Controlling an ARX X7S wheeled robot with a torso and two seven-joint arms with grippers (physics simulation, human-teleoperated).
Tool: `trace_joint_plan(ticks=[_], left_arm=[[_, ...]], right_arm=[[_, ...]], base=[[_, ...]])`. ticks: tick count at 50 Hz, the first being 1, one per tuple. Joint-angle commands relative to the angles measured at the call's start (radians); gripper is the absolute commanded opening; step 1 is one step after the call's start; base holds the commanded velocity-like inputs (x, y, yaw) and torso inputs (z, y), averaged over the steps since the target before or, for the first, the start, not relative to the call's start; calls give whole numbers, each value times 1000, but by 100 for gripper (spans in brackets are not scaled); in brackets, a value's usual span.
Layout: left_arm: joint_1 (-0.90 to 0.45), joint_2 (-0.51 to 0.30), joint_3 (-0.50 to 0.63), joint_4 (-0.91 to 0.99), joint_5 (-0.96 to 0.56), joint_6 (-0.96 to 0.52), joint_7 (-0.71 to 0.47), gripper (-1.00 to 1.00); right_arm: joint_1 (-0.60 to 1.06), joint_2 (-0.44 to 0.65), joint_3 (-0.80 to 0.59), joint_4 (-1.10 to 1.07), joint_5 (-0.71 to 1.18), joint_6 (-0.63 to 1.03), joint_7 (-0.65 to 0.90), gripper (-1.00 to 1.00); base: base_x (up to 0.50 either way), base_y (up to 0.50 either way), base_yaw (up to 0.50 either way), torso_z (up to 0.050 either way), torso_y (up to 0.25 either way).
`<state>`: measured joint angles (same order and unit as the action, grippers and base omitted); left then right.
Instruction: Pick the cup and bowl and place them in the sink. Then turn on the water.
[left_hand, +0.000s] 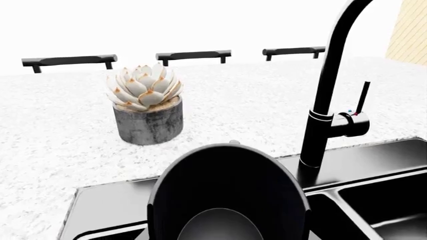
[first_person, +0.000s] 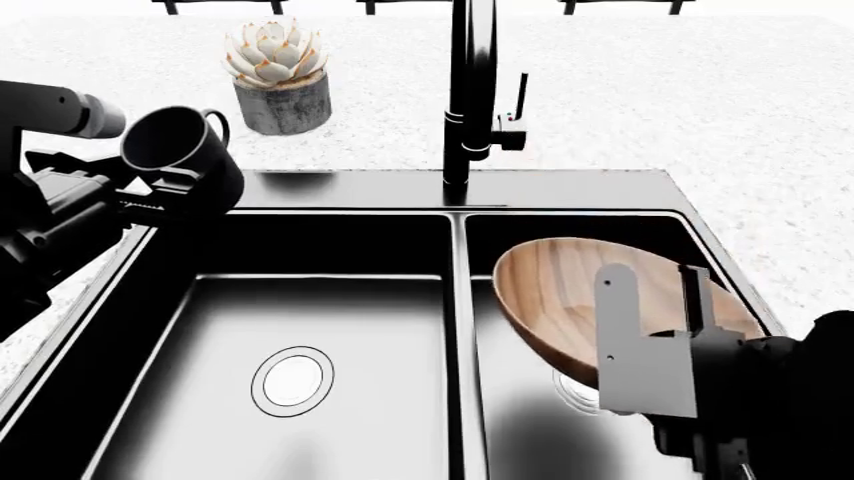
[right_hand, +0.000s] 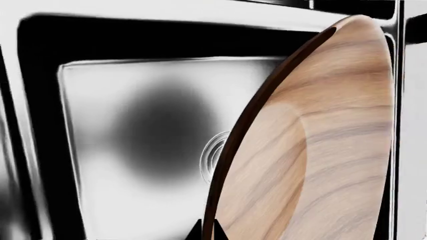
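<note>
My left gripper (first_person: 171, 188) is shut on the black cup (first_person: 180, 152) and holds it tilted above the left edge of the black sink's (first_person: 347, 228) left basin. In the left wrist view the cup (left_hand: 227, 195) fills the foreground and hides the jaws. My right gripper (first_person: 654, 330) is shut on the rim of the brown wooden bowl (first_person: 587, 300), held tilted over the right basin. In the right wrist view two black fingertips pinch the bowl's (right_hand: 320, 150) rim above the drain (right_hand: 212, 159). The black faucet (first_person: 467, 100) with its side lever (first_person: 519, 95) stands behind the divider; no water runs.
A succulent in a grey pot (first_person: 280, 80) stands on the white speckled counter (first_person: 694, 100) behind the sink's left basin. The left basin's round drain (first_person: 294, 380) shows. Black stools (left_hand: 193, 55) stand beyond the counter's far edge.
</note>
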<state>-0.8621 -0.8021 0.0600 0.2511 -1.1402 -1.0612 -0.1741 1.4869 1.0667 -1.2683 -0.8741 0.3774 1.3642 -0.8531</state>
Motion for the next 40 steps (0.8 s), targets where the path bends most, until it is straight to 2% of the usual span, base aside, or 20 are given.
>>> trace_joint_plan(ticks=[1, 18, 40], left_arm=[[-6, 1, -3, -2, -15, 3, -13, -100], [8, -3, -6, -4, -16, 14, -12, -100], [13, -5, -4, -2, -19, 19, -15, -100]], right_arm=[[-56, 5, -22, -11, -3, -13, 31, -100], [-84, -9, -45, 44, 18, -73, 0, -100], [-154, -15, -76, 87, 16, -118, 37, -100]], base=[[0, 0, 0, 0, 0], [0, 0, 0, 0, 1], [0, 0, 0, 0, 0]])
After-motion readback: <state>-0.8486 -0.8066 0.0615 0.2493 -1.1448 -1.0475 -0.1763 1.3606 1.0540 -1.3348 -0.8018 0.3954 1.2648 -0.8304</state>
